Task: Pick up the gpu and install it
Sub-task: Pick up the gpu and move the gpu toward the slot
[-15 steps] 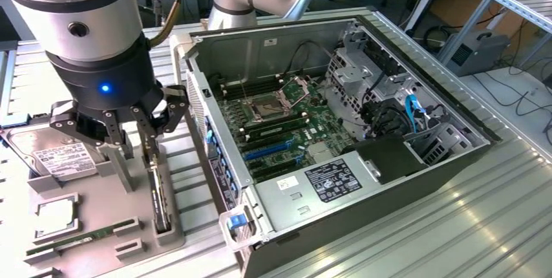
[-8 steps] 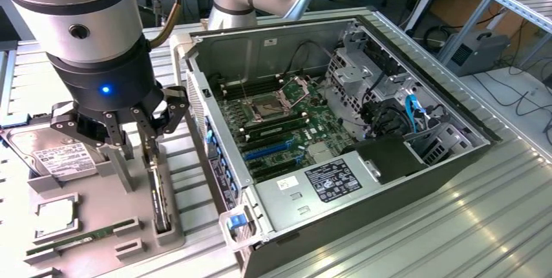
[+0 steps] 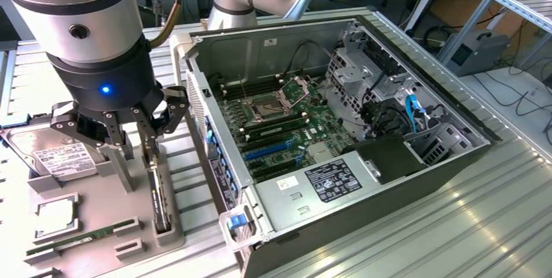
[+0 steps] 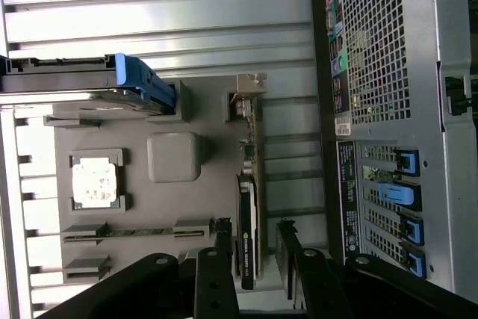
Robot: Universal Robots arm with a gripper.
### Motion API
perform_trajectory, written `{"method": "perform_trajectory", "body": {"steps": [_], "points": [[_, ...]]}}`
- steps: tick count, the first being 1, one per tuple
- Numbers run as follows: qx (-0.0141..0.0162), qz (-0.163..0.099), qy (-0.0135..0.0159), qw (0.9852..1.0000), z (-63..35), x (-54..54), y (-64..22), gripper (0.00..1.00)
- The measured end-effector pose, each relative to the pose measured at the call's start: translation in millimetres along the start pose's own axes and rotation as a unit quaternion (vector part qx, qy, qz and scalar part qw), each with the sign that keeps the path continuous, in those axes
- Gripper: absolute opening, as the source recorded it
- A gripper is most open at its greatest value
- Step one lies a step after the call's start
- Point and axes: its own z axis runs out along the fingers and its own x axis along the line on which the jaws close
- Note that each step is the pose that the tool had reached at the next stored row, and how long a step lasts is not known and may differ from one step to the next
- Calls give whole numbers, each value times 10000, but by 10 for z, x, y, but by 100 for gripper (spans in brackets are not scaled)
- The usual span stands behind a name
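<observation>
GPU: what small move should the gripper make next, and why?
Likely close the jaws on the gpu. It stands on edge in the grey tray, the gripper straddles it, and a gap shows between card and one finger, so nothing is gripped yet.

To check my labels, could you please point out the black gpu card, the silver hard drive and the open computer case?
black flat gpu card (image 4: 247,218): wrist view, the black edge facing the camera.
silver hard drive (image 3: 62,160): exterior view, its white label.
open grey metal computer case (image 3: 250,52): exterior view, far inner wall.
</observation>
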Motion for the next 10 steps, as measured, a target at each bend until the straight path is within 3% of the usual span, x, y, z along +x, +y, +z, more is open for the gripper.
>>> {"method": "perform_trajectory", "body": {"steps": [10], "points": [[1, 0, 1, 10000, 130, 5, -6, 38]]}}
